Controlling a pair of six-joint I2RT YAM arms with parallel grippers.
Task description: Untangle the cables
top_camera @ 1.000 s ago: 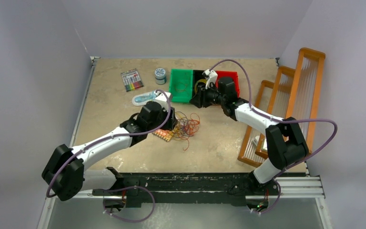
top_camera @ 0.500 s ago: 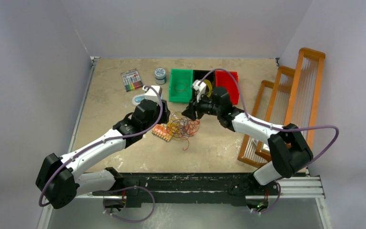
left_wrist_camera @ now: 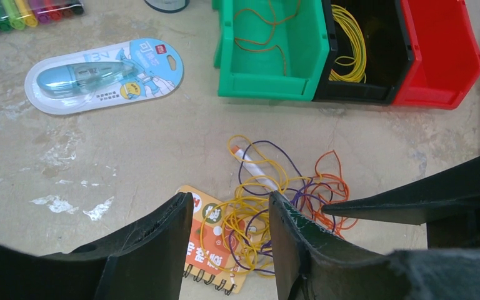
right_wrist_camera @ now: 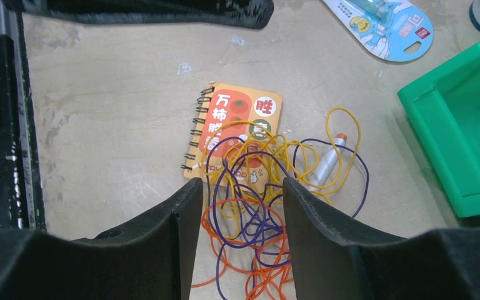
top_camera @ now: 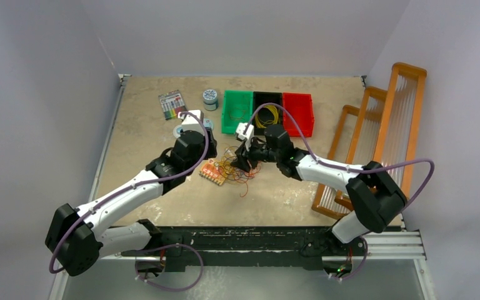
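Observation:
The cables (top_camera: 240,167) lie as a loose tangle of yellow, purple and orange loops at the table's middle, partly over a small orange spiral notebook (top_camera: 213,173) and a white pen (left_wrist_camera: 256,170). My left gripper (top_camera: 211,160) is open and empty just left of the tangle; the notebook (left_wrist_camera: 201,232) and yellow loops (left_wrist_camera: 245,219) show between its fingers (left_wrist_camera: 230,201). My right gripper (top_camera: 242,161) is open and empty low over the tangle's right side; purple and orange loops (right_wrist_camera: 250,215) lie between its fingers (right_wrist_camera: 242,187). I cannot tell whether it touches them.
Green (top_camera: 236,112), black (top_camera: 267,114) and red (top_camera: 298,112) bins stand behind the tangle. The green one holds an orange loop (left_wrist_camera: 265,31), the black one a yellow coil (left_wrist_camera: 350,37). A correction-tape pack (left_wrist_camera: 103,72), markers (top_camera: 172,104) and a lidded jar (top_camera: 210,97) lie back left. Orange racks (top_camera: 381,131) stand at the right.
My right gripper has moved from the black bin toward me and left, over the tangle. My left gripper has drawn back to the left, off the tangle.

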